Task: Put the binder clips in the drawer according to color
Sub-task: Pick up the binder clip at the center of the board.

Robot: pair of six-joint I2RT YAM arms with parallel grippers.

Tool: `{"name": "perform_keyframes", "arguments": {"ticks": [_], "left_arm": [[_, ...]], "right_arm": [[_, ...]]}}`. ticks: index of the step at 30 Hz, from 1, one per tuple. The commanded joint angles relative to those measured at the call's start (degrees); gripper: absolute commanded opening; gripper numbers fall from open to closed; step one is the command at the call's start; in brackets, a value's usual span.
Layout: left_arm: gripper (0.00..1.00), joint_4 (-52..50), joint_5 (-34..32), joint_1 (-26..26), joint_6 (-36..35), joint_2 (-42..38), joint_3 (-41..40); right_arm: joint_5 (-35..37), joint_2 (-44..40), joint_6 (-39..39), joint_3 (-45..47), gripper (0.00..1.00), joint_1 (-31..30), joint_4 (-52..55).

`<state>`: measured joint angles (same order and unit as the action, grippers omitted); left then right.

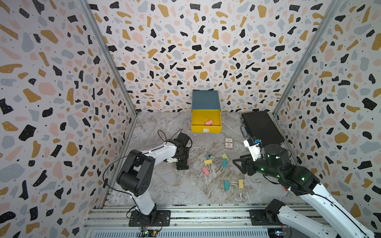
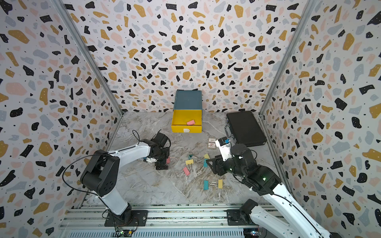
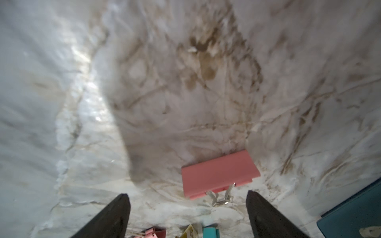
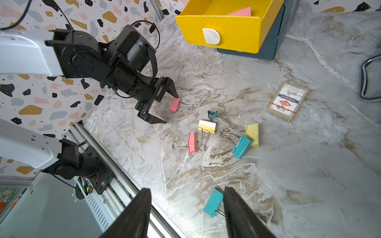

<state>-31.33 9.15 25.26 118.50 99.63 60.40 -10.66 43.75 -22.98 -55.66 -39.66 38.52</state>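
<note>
Left gripper (image 4: 171, 108) hanging wide open just beside a pink binder clip (image 4: 174, 104) lying on the marble table (image 4: 309, 164).
Right gripper (image 4: 187, 189) is hovering, jaws apart and empty; another pink clip (image 1: 208, 122) is lying in the pulled-out yellow drawer (image 1: 198, 128).

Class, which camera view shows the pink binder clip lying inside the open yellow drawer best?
A top view: both top views look down into the yellow drawer and show the whole pink clip. The right wrist view catches only its corner above the front wall; the left wrist view misses it.
</note>
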Motion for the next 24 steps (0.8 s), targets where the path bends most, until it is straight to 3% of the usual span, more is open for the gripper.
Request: {"name": "perform_keyframes", "arguments": {"ticks": [1,6,9,16,24], "left_arm": [[0.92,0.42,1.31,-0.73,7.23,2.32,2.34],[0.78,3.85,-0.42,-1.04,8.00,3.57,0.74],[0.60,5.93,-0.91,-1.51,7.65,3.65,-0.50],[0.34,6.21,-2.45,-1.65,5.46,1.94,-1.38],[0.24,4.94,-5.77,-1.67,-0.26,-3.26,-0.89]], "right_arm": [[0.62,-0.59,1.18,-1.07,0.61,0.02,1.96],[0.69,-0.60,1.45,-1.00,0.61,-0.02,2.19],[0.46,-0.42,1.45,-0.86,0.61,0.02,2.17],[0.81,-0.21,1.62,-0.72,0.61,0.02,2.00],[0.91,-0.61,1.01,-0.15,0.61,0.02,1.20]]}}
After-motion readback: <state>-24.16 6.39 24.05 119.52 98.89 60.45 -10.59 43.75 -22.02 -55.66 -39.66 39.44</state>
